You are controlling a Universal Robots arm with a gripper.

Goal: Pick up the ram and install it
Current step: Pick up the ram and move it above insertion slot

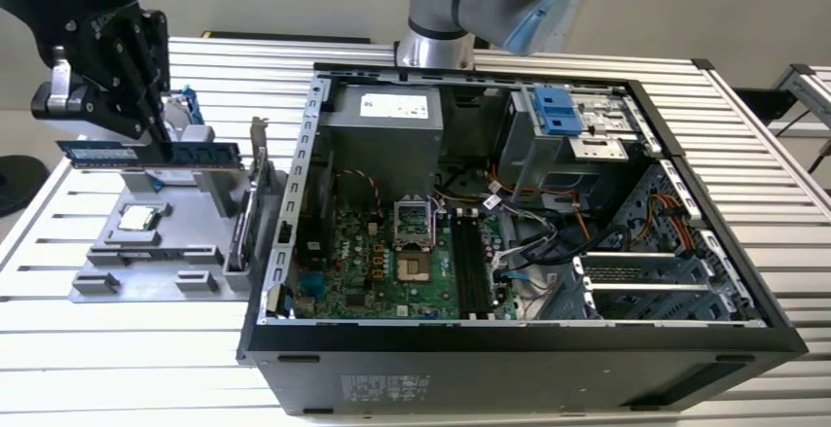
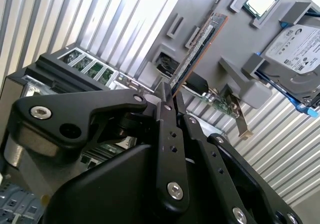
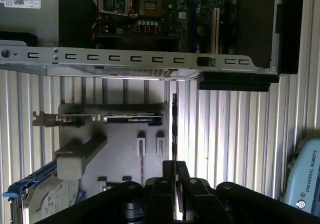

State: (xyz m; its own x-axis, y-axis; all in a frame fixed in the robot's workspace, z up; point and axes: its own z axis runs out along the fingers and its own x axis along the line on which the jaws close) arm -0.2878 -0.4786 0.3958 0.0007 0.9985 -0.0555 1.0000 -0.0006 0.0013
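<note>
- Exterior view: the black hand (image 1: 159, 139) is pinching the long, thin blue ram stick (image 1: 104, 155).
- Grey plastic parts tray (image 1: 140, 255) is sitting just beneath the hand.

The exterior view looks down from well back over the slatted table (image 1: 117, 349) and open computer case (image 1: 520, 349). Both wrist views sit close behind the gripper (image 2: 169, 98), facing along it onto the gray parts tray (image 1: 175, 252), which all three views share.
</note>
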